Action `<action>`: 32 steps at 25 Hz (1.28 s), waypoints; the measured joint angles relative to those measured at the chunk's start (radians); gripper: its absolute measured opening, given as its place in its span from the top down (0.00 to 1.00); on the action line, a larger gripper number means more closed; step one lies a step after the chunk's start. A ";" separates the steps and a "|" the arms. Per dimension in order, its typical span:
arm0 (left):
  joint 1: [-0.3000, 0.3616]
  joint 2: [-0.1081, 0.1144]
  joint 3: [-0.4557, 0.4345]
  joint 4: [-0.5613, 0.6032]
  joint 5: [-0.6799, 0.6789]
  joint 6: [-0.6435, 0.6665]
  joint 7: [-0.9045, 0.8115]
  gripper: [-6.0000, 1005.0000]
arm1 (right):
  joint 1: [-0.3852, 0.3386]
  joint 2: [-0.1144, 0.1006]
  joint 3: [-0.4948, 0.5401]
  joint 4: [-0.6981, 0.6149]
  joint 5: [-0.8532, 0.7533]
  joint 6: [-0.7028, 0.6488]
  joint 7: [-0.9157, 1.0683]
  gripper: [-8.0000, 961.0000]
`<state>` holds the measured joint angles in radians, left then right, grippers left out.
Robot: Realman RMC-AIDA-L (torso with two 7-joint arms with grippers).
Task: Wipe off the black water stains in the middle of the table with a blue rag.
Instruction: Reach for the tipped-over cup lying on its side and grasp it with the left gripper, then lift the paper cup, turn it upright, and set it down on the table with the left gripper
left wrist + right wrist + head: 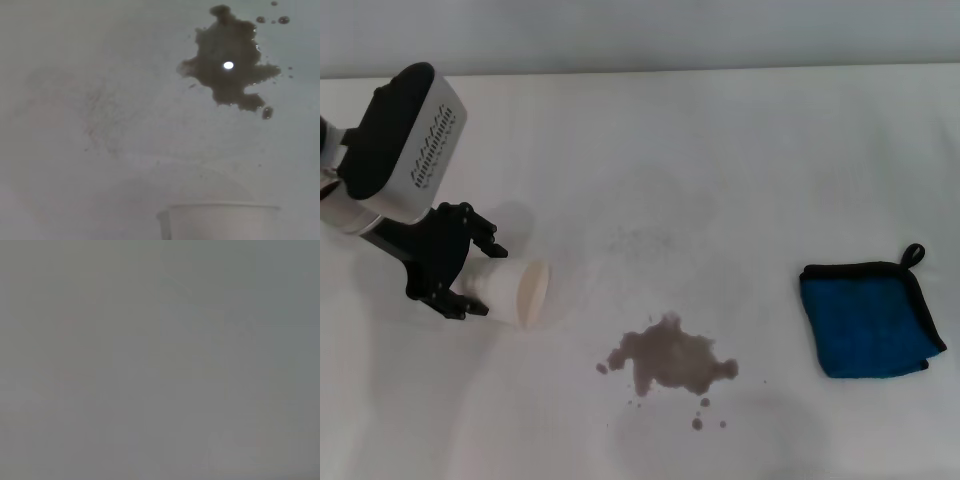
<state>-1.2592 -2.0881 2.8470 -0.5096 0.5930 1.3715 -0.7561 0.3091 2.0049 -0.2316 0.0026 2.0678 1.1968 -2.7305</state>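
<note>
The black water stains (pixel 668 359) lie as a grey-brown splotch with small droplets near the front middle of the white table (pixel 740 160). They also show in the left wrist view (pixel 227 85). The blue rag (pixel 868 318) lies flat at the right, apart from the stains, with its black loop at the far corner. My left gripper (pixel 460 270) is at the left, closing on a white paper cup (pixel 515 291) tipped on its side, mouth toward the stains. The cup's rim shows in the left wrist view (pixel 220 220). My right gripper is out of view.
Faint speckled grey marks (pixel 640 238) lie on the table beyond the stains. The table's far edge (pixel 720 70) runs along the back. The right wrist view shows only a plain grey surface.
</note>
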 joint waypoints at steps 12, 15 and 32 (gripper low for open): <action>0.005 0.007 0.000 -0.039 -0.191 0.051 -0.105 0.36 | 0.000 0.000 0.000 -0.005 -0.003 -0.004 -0.002 0.11; 0.024 0.007 0.000 -0.098 -0.321 0.130 -0.102 0.37 | 0.004 0.000 -0.002 -0.010 -0.004 -0.003 -0.001 0.11; 0.349 0.008 -0.001 -0.045 -1.003 0.222 -0.073 0.38 | 0.015 0.000 -0.008 -0.029 -0.007 0.010 0.000 0.11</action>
<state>-0.9099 -2.0803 2.8460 -0.5550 -0.4098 1.5938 -0.8286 0.3236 2.0049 -0.2394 -0.0267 2.0612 1.2063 -2.7308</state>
